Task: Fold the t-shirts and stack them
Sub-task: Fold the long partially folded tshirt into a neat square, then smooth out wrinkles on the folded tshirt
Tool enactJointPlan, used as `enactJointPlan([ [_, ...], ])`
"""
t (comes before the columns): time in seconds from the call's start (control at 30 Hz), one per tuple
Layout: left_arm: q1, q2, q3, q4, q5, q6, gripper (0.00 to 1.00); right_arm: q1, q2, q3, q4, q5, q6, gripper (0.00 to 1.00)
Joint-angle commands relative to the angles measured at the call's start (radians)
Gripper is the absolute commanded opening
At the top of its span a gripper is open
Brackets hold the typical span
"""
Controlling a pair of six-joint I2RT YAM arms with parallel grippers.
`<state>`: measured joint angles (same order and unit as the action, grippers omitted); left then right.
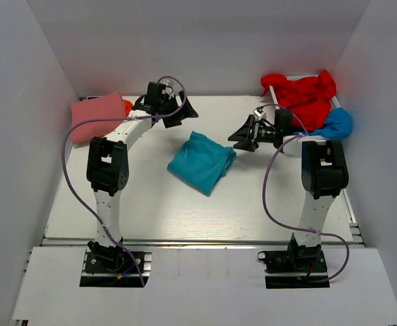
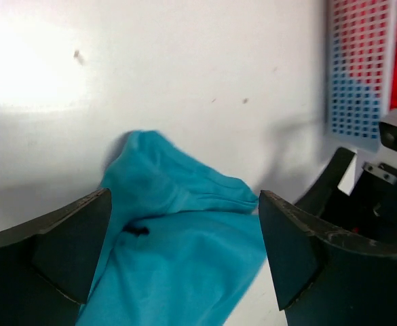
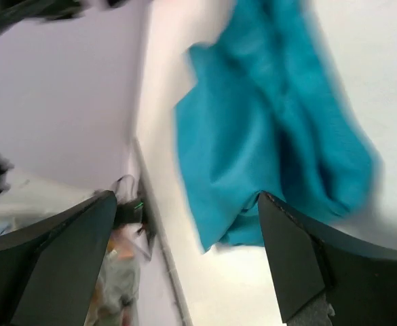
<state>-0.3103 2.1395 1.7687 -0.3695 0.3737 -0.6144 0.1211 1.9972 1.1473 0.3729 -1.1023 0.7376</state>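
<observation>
Your left gripper (image 1: 183,112) hangs just beyond the teal t-shirt (image 1: 201,161), jaws spread wide and holding nothing. Your right gripper (image 1: 239,138) hangs just right of that shirt, jaws also spread and empty. The teal t-shirt lies crumpled on the table (image 1: 150,210), touching neither gripper. Well to its left rests a folded pink t-shirt (image 1: 98,115), with an orange t-shirt (image 1: 127,106) peeking out at its edge. Well to its right, red t-shirts (image 1: 303,92) sit heaped, touching a bright blue t-shirt (image 1: 337,124).
</observation>
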Motion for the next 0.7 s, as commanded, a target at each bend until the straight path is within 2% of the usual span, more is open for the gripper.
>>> enactJointPlan([
  [0.0, 0.000, -0.029, 0.071, 0.029, 0.043, 0.042, 0.99, -0.009, -0.044, 0.109, -0.345, 0.181, -0.279, 0.90],
  [0.03, 0.000, -0.038, 0.071, 0.029, 0.056, 0.053, 0.99, -0.008, -0.084, 0.115, -0.371, 0.335, -0.346, 0.90],
  [0.1, 0.000, -0.076, 0.026, 0.046, 0.056, 0.090, 0.99, 0.000, -0.129, 0.092, -0.451, 0.415, -0.397, 0.90],
  [0.13, 0.000, -0.095, 0.002, 0.058, 0.042, 0.103, 0.99, 0.000, -0.194, 0.085, -0.469, 0.511, -0.430, 0.90],
  [0.27, -0.024, -0.184, -0.157, 0.116, 0.004, 0.266, 0.99, 0.023, -0.281, -0.001, -0.517, 0.617, -0.521, 0.90],
  [0.3, -0.024, -0.199, -0.190, 0.139, 0.016, 0.310, 0.99, 0.029, -0.294, -0.018, -0.519, 0.601, -0.597, 0.90],
  [0.43, -0.024, -0.248, -0.316, 0.263, 0.042, 0.528, 0.99, 0.052, -0.311, -0.057, -0.470, 0.549, -0.692, 0.90],
  [0.5, -0.024, -0.248, -0.347, 0.297, 0.126, 0.638, 0.98, 0.061, -0.301, -0.054, -0.445, 0.495, -0.718, 0.90],
  [0.6, -0.024, -0.190, -0.335, 0.310, 0.169, 0.718, 0.90, 0.083, -0.262, -0.020, -0.442, 0.484, -0.730, 0.90],
  [0.63, -0.024, -0.170, -0.293, 0.278, 0.159, 0.719, 0.83, 0.086, -0.233, -0.011, -0.440, 0.487, -0.728, 0.90],
  [0.67, -0.024, -0.149, -0.272, 0.264, 0.159, 0.729, 0.80, 0.086, -0.226, -0.005, -0.427, 0.484, -0.728, 0.90],
])
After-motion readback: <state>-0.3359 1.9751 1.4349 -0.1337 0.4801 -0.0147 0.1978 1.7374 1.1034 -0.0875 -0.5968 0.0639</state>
